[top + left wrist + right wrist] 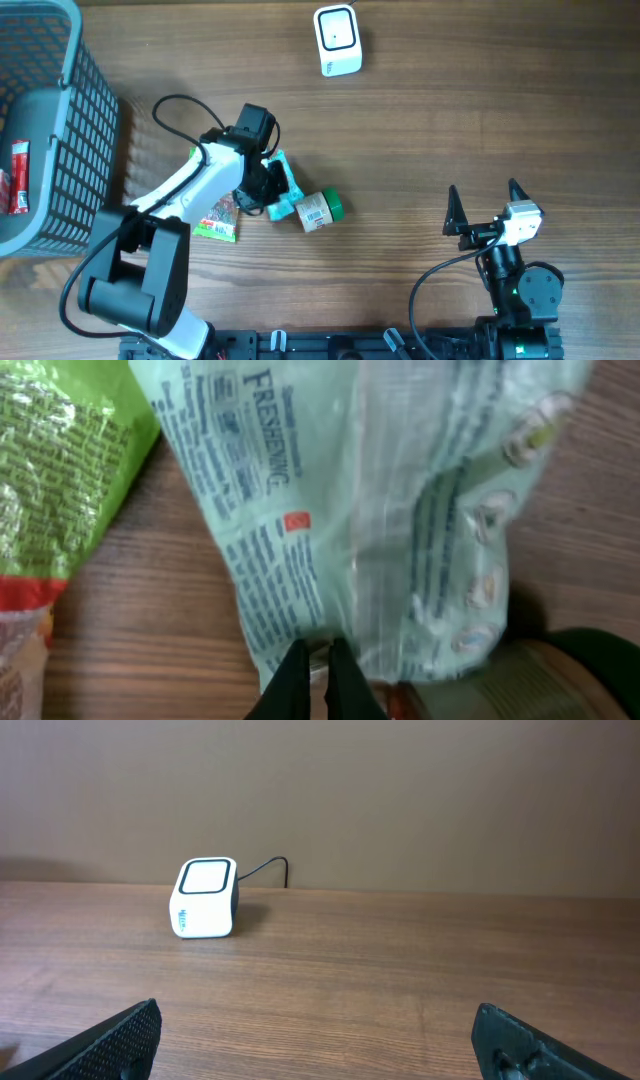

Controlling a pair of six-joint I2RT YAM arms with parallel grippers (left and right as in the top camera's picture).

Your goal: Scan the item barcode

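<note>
Mint packet (380, 510) pinched at its edge by left tool (318, 652), arm outstretched.

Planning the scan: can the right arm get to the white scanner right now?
Probably yes: the right gripper is open, empty, and only bare table lies between it and the scanner.

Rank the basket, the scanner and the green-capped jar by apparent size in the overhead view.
1. grey basket, by far the largest
2. white scanner
3. green-capped jar, only somewhat smaller than the scanner
</note>
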